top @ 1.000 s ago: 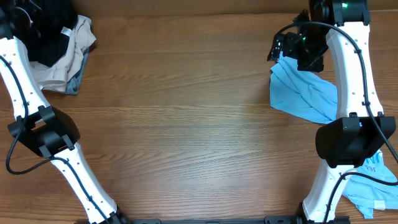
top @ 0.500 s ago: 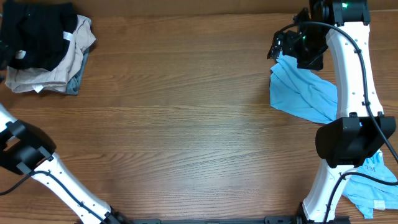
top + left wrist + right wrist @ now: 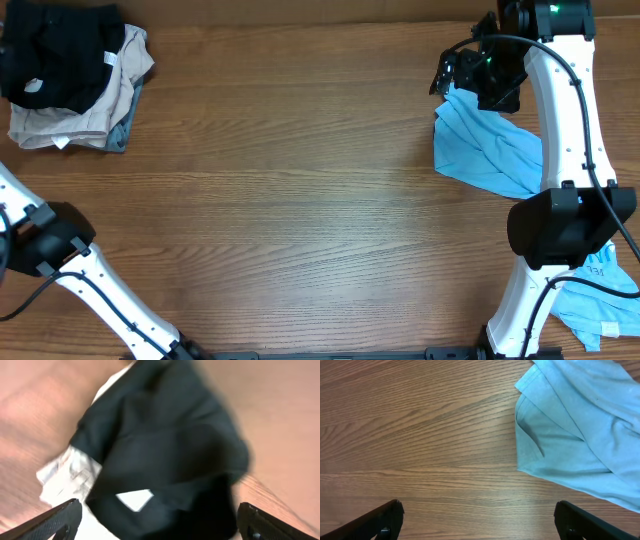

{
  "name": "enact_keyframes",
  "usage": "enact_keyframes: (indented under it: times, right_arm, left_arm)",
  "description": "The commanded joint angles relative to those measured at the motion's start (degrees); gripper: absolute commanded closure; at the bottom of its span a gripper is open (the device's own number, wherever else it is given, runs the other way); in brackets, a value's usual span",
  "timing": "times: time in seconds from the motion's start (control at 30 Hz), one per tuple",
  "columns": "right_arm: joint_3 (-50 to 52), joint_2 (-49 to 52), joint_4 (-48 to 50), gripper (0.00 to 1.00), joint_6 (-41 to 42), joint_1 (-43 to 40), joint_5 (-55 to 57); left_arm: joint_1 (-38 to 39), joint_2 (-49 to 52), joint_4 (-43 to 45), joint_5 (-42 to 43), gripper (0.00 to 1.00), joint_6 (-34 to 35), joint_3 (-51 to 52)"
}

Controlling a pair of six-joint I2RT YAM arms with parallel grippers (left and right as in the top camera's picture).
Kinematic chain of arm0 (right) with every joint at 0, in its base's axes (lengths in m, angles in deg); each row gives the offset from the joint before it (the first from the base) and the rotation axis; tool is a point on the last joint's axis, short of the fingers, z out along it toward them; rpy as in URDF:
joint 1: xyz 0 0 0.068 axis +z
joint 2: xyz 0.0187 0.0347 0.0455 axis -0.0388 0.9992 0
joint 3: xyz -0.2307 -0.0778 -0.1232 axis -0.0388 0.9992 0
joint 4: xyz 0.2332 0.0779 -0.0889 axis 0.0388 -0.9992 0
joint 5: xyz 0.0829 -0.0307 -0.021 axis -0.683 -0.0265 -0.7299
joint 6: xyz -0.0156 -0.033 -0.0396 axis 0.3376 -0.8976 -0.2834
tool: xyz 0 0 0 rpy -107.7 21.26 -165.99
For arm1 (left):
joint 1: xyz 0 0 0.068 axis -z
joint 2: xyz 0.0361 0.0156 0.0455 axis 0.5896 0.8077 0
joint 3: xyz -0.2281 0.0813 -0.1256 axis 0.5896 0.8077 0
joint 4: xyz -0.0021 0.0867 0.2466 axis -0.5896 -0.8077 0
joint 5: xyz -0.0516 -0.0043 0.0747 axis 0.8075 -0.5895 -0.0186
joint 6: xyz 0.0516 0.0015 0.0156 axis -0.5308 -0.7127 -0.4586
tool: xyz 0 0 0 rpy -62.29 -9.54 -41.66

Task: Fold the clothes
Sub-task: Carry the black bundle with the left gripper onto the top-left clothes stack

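Clothes (image 3: 490,150) lie at the table's (image 3: 300,200) far corners. Left gripper (image 3: 157,512) has let go of the black shirt (image 3: 55,50), fingers apart; right gripper (image 3: 477,512) gapes too.

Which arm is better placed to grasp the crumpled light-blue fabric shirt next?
Right. The right gripper hangs open beside the light-blue shirt; the left gripper faces the black fabric garment across the wooden table.

Blurry black shirt (image 3: 160,445), partly off-frame
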Motion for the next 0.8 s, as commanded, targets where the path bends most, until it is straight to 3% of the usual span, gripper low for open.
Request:
enact_keyframes:
  times: [0.0,0.1,0.23,0.43,0.6,0.77]
  right_arm:
    - [-1.09,-1.11,0.11,0.00,0.04,0.17,-0.07]
    - [-1.09,-1.11,0.17,0.00,0.04,0.17,-0.52]
    - [-1.09,-1.11,0.39,0.00,0.07,0.17,-0.70]
    - [-1.09,-1.11,-0.70,0.00,0.00,0.17,-0.61]
    - [-1.09,-1.11,-0.09,0.00,0.02,0.17,-0.66]
    - [-1.09,-1.11,0.13,0.00,0.04,0.17,-0.68]
  left_arm:
    - [3.17,-5.38,-0.61,1.55,0.00,-14.19,-5.95]
    - [7.45,-5.99,0.46,-4.42,0.00,-25.35,-5.90]
    - [12.76,-3.78,6.32,-15.41,0.02,-32.20,-3.13]
    - [15.34,-2.54,22.38,-17.81,0.07,-31.61,9.84]
    - [15.19,-2.54,25.70,-25.77,0.03,-28.83,20.96]
    - [14.05,-2.23,29.14,-27.32,0.00,-28.74,32.02]
